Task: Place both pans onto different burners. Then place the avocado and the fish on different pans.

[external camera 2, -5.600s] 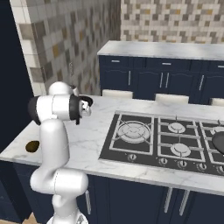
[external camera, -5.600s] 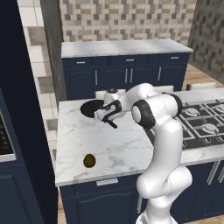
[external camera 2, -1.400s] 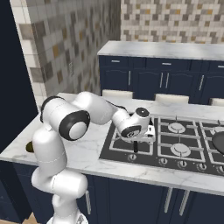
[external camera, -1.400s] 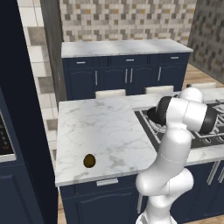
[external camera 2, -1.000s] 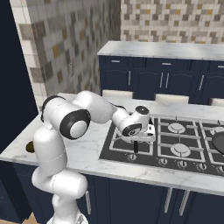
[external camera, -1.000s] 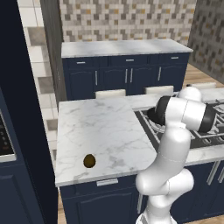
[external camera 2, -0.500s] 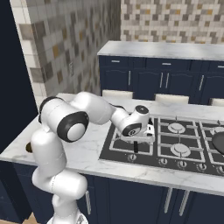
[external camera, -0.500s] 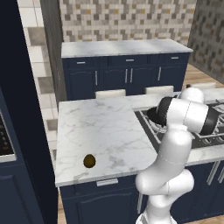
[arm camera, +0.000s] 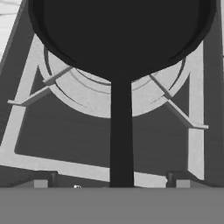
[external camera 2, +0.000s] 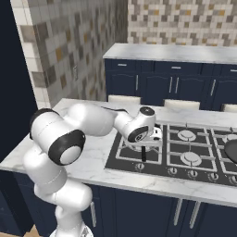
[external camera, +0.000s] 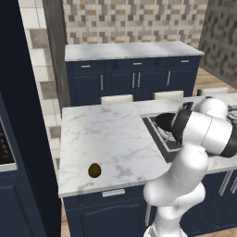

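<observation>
Marble counter carries a black cooktop on its right part. On the cooktop's large burner sits one black pan, nothing in it, its handle running between the gripper tips, which stand wide apart and clear of it. A second pan rests at the cooktop's far right edge. Near the counter's front left corner lies the avocado, bare on the marble.

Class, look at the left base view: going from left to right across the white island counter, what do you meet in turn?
avocado → pan on the cooktop → robot arm
</observation>
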Motion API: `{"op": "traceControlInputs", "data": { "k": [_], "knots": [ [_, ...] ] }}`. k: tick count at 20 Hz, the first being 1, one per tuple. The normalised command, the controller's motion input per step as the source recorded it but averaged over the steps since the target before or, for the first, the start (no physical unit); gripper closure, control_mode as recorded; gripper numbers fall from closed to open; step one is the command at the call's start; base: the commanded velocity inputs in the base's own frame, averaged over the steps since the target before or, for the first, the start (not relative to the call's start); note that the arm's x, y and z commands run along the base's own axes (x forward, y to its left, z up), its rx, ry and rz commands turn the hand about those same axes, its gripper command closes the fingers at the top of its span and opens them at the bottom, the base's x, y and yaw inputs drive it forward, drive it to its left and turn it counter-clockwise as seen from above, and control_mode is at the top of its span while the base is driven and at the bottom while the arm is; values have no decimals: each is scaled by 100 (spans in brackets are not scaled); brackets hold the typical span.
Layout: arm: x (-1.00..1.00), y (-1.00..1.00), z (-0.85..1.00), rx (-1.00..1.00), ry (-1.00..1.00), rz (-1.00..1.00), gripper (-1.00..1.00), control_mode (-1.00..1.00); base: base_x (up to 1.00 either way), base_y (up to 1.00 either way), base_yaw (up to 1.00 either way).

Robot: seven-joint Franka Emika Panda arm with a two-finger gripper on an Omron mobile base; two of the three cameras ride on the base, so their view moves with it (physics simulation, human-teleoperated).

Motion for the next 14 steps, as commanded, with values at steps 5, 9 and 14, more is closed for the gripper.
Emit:
{"op": "traceControlInputs", "data": {
  "k": [5,9,14],
  "knots": [
    [-9,42,35,0,0,0,-100,-100,0,0,0],
    [-26,56,35,0,0,0,-100,-100,0,0,0],
    [-49,72,14,0,0,0,-100,-100,0,0,0]
  ]
}}
